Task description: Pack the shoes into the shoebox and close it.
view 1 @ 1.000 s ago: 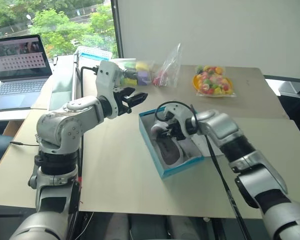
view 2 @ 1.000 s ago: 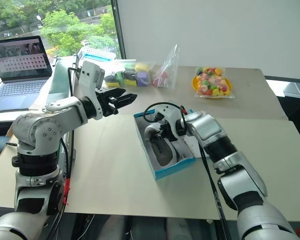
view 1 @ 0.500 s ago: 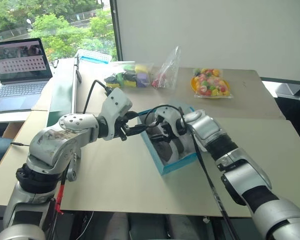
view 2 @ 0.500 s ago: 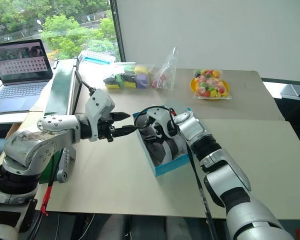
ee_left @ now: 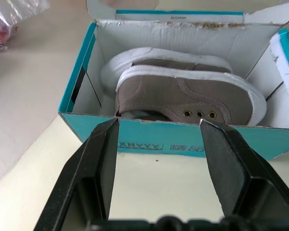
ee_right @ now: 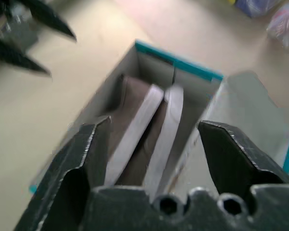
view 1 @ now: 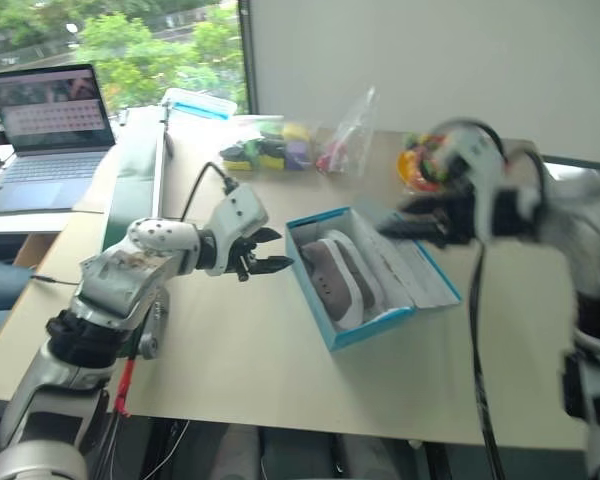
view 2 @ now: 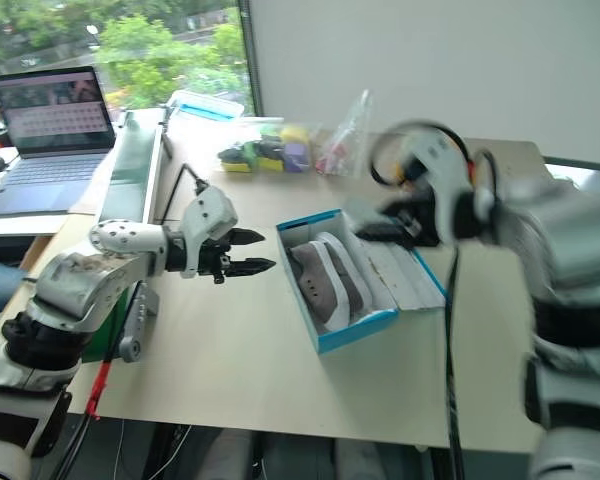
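Lying in the shoebox, shoes face the left tool.

A beige table stands before a white wall; a window shows green trees.

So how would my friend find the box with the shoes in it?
Look at the big tan table, near its middle, between the two robot arms. There sits the shoebox, bright blue outside and white inside, lid open, with grey shoes lying in it. The see-through bags behind hold colourful things.
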`<state>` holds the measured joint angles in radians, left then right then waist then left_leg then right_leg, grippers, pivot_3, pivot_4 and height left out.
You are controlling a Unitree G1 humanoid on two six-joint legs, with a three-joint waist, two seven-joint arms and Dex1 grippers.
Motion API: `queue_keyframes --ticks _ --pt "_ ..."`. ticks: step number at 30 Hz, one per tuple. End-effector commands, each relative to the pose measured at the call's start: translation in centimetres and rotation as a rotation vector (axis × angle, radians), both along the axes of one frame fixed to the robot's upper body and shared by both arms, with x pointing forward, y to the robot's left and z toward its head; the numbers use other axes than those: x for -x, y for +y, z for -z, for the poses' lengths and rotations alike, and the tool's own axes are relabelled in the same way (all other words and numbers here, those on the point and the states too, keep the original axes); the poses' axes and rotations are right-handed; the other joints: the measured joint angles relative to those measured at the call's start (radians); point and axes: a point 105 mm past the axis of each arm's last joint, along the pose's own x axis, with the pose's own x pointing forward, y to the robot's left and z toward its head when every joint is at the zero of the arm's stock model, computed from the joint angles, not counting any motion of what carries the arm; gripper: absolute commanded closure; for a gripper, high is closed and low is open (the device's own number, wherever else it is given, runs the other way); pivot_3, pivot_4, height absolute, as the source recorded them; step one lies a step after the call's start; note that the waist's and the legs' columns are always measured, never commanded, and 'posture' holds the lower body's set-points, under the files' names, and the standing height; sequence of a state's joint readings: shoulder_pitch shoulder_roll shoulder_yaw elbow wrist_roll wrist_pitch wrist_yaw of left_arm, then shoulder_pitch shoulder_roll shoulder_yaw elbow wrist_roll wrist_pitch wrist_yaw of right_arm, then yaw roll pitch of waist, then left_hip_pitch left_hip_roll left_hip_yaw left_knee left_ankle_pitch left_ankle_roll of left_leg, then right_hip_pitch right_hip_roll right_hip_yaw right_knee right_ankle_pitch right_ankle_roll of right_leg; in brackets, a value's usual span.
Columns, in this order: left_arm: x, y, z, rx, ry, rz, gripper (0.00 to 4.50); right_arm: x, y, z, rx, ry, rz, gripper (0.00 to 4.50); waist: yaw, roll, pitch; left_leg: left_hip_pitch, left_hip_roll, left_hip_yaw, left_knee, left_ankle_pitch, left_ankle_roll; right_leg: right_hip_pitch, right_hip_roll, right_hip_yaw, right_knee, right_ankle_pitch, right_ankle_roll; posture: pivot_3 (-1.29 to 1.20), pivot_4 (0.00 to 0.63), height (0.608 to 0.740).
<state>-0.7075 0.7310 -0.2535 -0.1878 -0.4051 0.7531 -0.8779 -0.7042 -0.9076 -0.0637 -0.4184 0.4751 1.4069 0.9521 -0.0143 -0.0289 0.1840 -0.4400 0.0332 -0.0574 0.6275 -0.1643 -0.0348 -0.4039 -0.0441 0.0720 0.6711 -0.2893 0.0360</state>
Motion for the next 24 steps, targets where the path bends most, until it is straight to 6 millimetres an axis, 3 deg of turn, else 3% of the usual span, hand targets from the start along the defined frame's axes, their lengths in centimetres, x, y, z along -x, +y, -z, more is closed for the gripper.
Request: queue_keyframes --ticks 1,6,7,8,11,13,16,19,24 --pt "0.3 -0.9 -0.8 -0.034 -0.031 0.113 1.65 3.2 -1.2 0.3 0.036 0.002 0.020 2.49 -0.003 0.000 0.000 0.000 0.000 0.000 0.001 0.000 0.000 0.000 0.000 0.001 0.000 0.000 0.000 0.00 0.150 0.740" --pt "0.4 -1.4 -1.0 -0.064 -0.021 0.203 1.65 5.0 -2.2 3.4 -0.003 0.053 0.130 4.32 -0.012 0.000 0.000 0.001 0.001 0.001 0.002 0.000 0.000 0.000 0.001 0.001 0.003 0.000 0.000 0.00 0.150 0.740" --pt "0.4 -1.5 -1.1 -0.065 -0.023 0.212 1.65 5.1 -2.3 3.8 -0.011 0.057 0.148 4.48 -0.011 0.000 0.000 0.001 0.000 0.000 0.002 0.001 0.001 0.001 0.001 0.001 0.004 0.000 0.000 0.00 0.150 0.740" --pt "0.4 -1.7 -1.3 -0.065 -0.029 0.228 1.65 5.3 -2.6 5.1 -0.040 0.077 0.194 4.48 -0.012 0.000 0.000 0.001 0.000 0.000 0.002 0.001 0.001 0.001 0.001 0.001 0.004 0.000 0.000 0.00 0.150 0.740" --pt "0.5 -2.0 -1.8 -0.072 -0.030 0.266 1.65 7.3 -4.0 12.2 -0.048 0.197 0.335 4.48 0.003 -0.005 -0.003 0.001 0.001 -0.001 0.002 0.001 0.001 0.002 0.001 -0.001 0.004 0.000 0.000 0.00 0.150 0.740" --pt "0.5 -1.9 -1.9 -0.079 -0.031 0.271 1.65 6.9 -5.0 14.0 -0.050 0.158 0.411 4.48 0.006 -0.003 -0.003 0.000 -0.001 -0.002 0.002 0.001 0.001 0.002 0.000 -0.001 0.003 -0.002 0.001 0.00 0.150 0.740" --pt "0.4 -1.9 -2.1 -0.081 -0.037 0.269 1.65 4.7 -6.7 15.3 -0.130 0.039 0.568 4.48 -0.016 -0.003 -0.002 0.000 -0.001 0.002 0.005 0.000 0.001 0.001 -0.001 0.003 0.004 -0.001 0.002 0.00 0.150 0.740" --pt "0.6 -1.8 -2.3 -0.079 -0.038 0.267 1.65 4.2 -6.9 16.6 -0.127 0.021 0.588 4.48 -0.029 -0.001 -0.001 0.004 0.000 0.002 0.006 0.002 0.003 0.004 0.001 0.004 0.004 -0.002 0.006 0.00 0.150 0.740" --pt "0.8 -1.6 -2.6 -0.081 -0.040 0.240 1.65 1.8 -6.6 16.7 -0.229 -0.057 0.632 4.48 -0.034 0.000 -0.001 0.017 0.001 0.003 0.001 0.003 0.005 0.014 0.002 0.005 0.006 -0.005 0.007 0.00 0.150 0.740"
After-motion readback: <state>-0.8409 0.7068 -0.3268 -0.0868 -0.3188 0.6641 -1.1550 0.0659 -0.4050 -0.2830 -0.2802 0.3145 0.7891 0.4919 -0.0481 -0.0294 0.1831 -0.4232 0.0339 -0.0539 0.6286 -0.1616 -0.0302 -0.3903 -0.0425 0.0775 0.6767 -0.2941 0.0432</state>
